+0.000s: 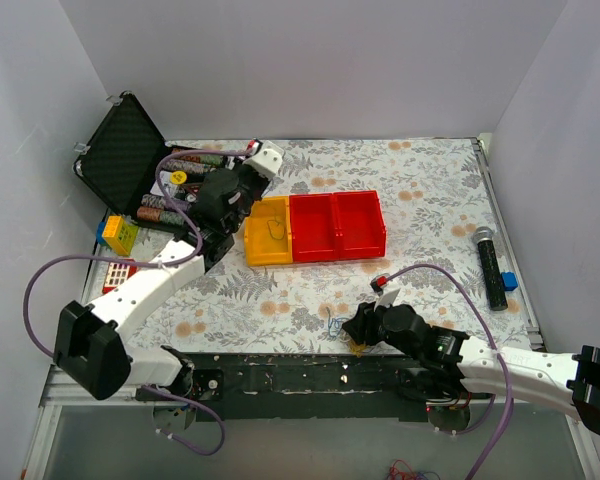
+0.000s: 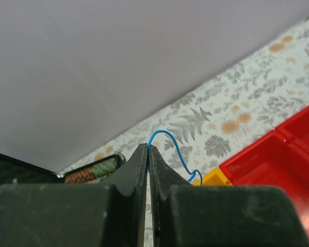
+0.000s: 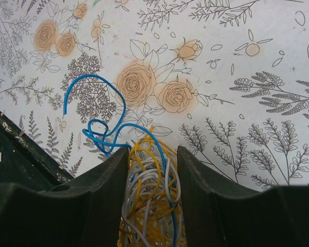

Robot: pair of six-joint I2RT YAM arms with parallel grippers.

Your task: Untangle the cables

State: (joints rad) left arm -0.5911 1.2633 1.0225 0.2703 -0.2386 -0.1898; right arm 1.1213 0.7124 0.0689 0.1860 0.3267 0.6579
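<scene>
- My left arm reaches toward the back of the table (image 1: 420, 180). The left gripper (image 2: 148, 149) is pressed together on one blue cable (image 2: 162, 131).
- My right arm lies low at the near edge. The right gripper (image 3: 153, 154) is open around the cable bundle (image 3: 149, 200) of yellow, white and blue strands; I cannot count them.
- Bins: one yellow bin (image 1: 265, 262), two red bins (image 1: 335, 252).

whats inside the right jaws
A tangle of yellow, white and blue cables fills the gap, one blue cable looping out onto the table. Its lower end is hidden behind the jaws.
</scene>
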